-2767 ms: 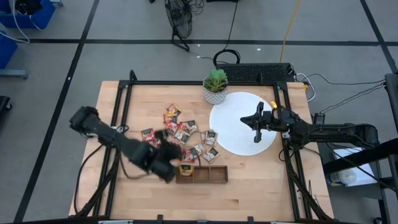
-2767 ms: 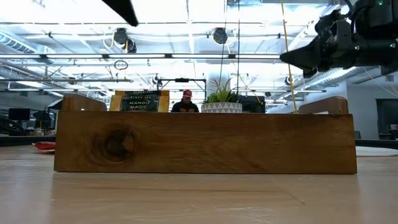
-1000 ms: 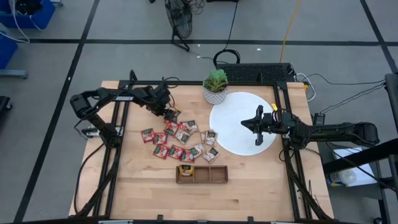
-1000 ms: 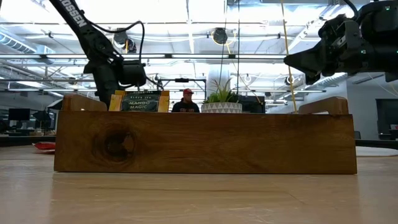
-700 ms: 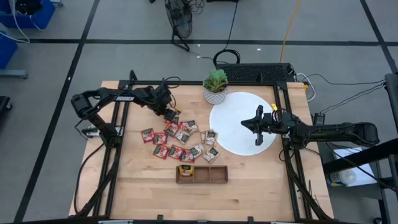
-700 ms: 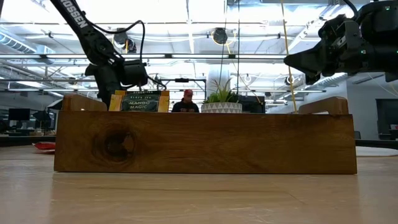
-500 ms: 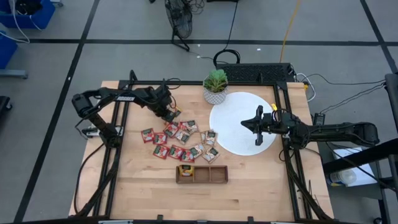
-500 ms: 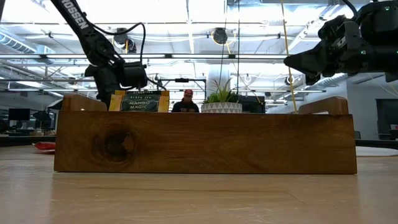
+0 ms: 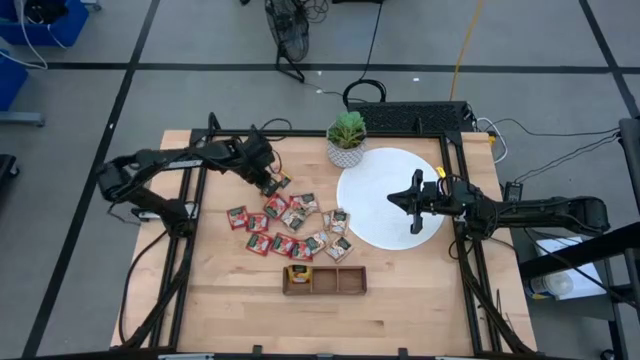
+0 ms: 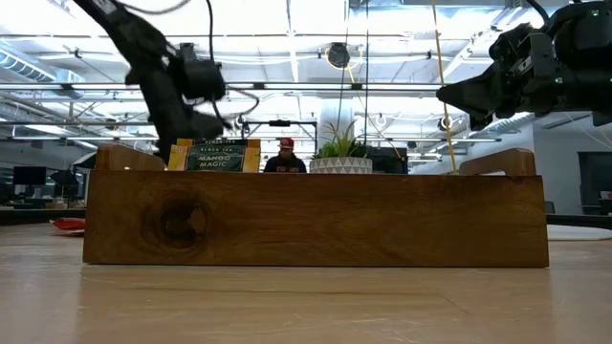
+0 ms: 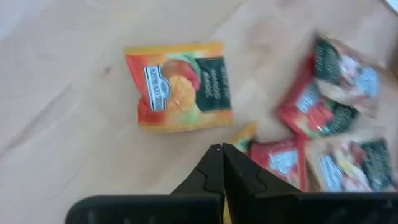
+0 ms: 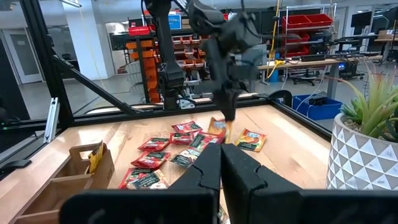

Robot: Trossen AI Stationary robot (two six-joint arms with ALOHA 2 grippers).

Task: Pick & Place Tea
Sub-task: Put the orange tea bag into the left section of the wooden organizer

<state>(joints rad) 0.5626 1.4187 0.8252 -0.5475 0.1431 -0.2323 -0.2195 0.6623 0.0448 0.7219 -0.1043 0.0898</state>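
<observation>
We see the left end effector (image 9: 270, 185) raised over the far edge of the sachet scatter on the counter (image 9: 420, 290), fingers pinched together on an orange-yellow sachet (image 12: 217, 126) that hangs from the tips in the right wrist view. In its own wrist view the two dark fingers (image 11: 211, 174) meet at a point, with a sliver of yellow beside them. Just beyond lies another orange-yellow sachet (image 11: 179, 85) flat on the wood, apart from the rest. The rest of the tea (image 9: 290, 228) lies spread between the left arm and the white disc (image 9: 375, 190), mostly red packets. One sachet (image 9: 298, 274) stands in the left compartment of the wooden tray (image 9: 350, 291). The right end effector (image 9: 415, 203) hovers over the disc, fingers closed with nothing between them. The potted plant (image 9: 347, 139) sits at the disc's far edge.
</observation>
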